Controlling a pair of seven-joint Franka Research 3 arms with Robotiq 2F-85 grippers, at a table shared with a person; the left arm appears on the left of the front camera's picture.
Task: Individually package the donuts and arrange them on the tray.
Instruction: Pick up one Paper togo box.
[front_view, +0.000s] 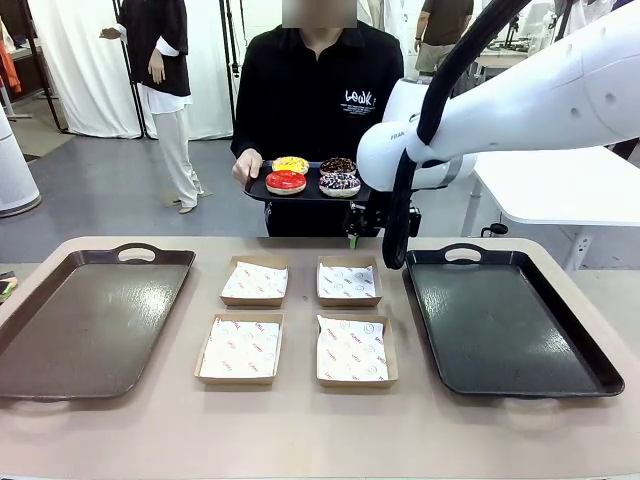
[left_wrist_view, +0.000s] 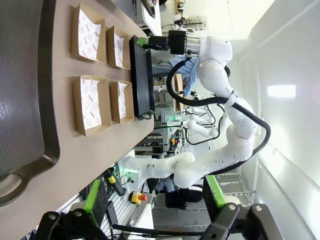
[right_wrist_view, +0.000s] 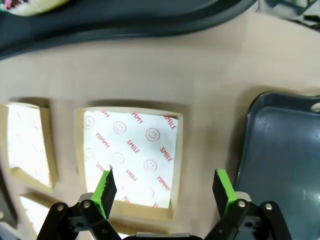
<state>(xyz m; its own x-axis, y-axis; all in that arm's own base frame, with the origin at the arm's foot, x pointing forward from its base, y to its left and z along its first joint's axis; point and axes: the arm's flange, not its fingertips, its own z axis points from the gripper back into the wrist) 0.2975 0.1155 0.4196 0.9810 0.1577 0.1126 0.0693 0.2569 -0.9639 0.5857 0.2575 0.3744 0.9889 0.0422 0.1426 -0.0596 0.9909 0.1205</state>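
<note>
Opening step, judged: four glazed ring donuts (front_view: 286, 182) on person's small black tray (front_view: 310, 196), just beyond far-right paper-lined cardboard box (front_view: 349, 281). Right gripper (right_wrist_view: 165, 187) over box, left gripper (left_wrist_view: 155, 197) well apart from it; both spread wide, empty. Next likely: pinch one donut.

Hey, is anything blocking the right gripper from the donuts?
Nothing visible does. The open right gripper hangs over a lined box, right beside the small tray of donuts the person holds out.

Yellow donut (front_view: 291, 162) partly hidden behind red donut (front_view: 286, 181).
</note>
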